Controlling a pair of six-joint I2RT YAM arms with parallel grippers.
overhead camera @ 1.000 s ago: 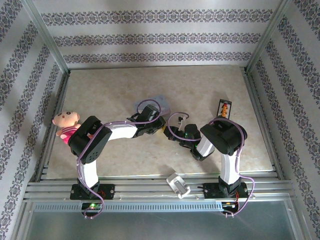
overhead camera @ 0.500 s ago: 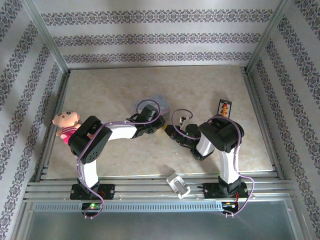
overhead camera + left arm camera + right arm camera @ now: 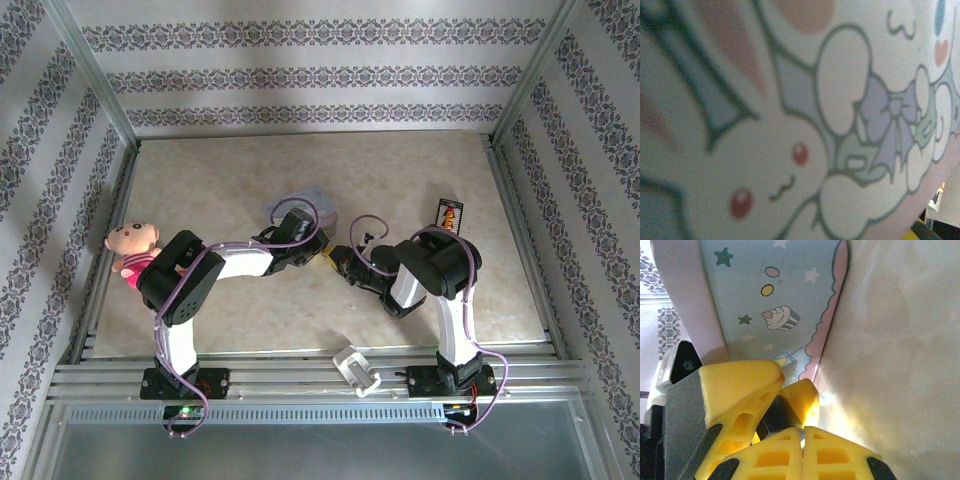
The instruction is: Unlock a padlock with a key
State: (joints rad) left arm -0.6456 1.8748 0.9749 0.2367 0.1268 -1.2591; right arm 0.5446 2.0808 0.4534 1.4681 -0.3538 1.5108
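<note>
The padlock (image 3: 774,416) appears in the right wrist view as a small dark body wedged between two yellow fingers (image 3: 740,387) of the left gripper (image 3: 786,392). They press on it from either side, so that gripper looks clamped on it, though most of the lock is hidden and its shackle cannot be made out. It sits just ahead of the right gripper (image 3: 803,436) and seems to touch its tips. The right gripper's own two yellow pads (image 3: 772,457) are pressed flat together, fully closed. Whether anything thin is pinched between them cannot be told. From above, the two grippers meet nose to nose near the middle of the bench (image 3: 230,180), the left gripper (image 3: 322,254) coming in from the left and the right gripper (image 3: 342,262) from the right. Just beyond the left gripper lies the pale blue tin box (image 3: 300,203), its lid printed with stars and a cupcake. It is so close to the left wrist camera that a cartoon rabbit on the lid is seen blurred. Right of the right gripper, past its arm's elbow, a black battery holder (image 3: 450,215) with orange marks rests on the bench. Well left of the left gripper, beside that arm's elbow, sits a pink plush doll (image 3: 131,245). Behind the right gripper, toward the bases, a small white object (image 3: 356,368) lies on the rails.
</note>
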